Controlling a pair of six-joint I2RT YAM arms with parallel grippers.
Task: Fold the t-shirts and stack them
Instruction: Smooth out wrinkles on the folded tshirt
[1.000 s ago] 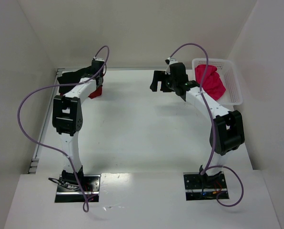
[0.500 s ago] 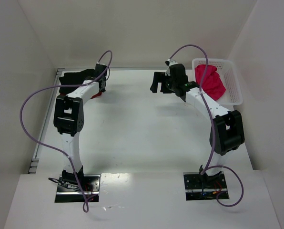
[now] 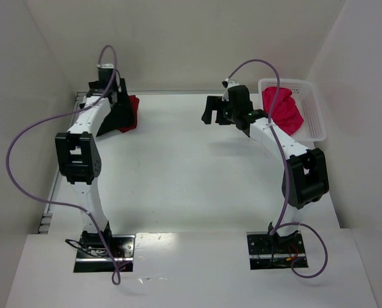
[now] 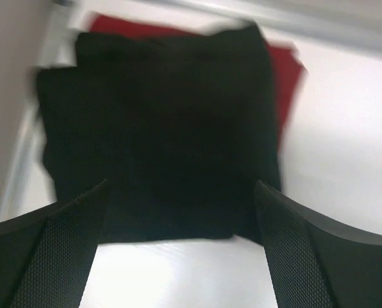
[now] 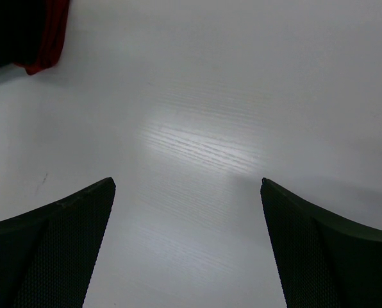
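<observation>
The black t-shirt [image 4: 165,128] lies folded on top of the dark red t-shirt [image 4: 288,67], just under and ahead of the left claw [image 4: 181,185], whose fingers are spread wide with nothing between them. A second ago this claw was pressed together at the pile's right edge. Since then it has opened and lifted, and its arm has swung toward the far left corner, so the pile now sits straight in front of it. The right claw [image 5: 188,183] has not moved: it is spread wide over bare table [image 5: 197,96], with the pile well off to its front left. To the right of this claw stands the white mesh basket [image 3: 316,123], holding the crumpled pink-red t-shirt [image 3: 284,110], unchanged
</observation>
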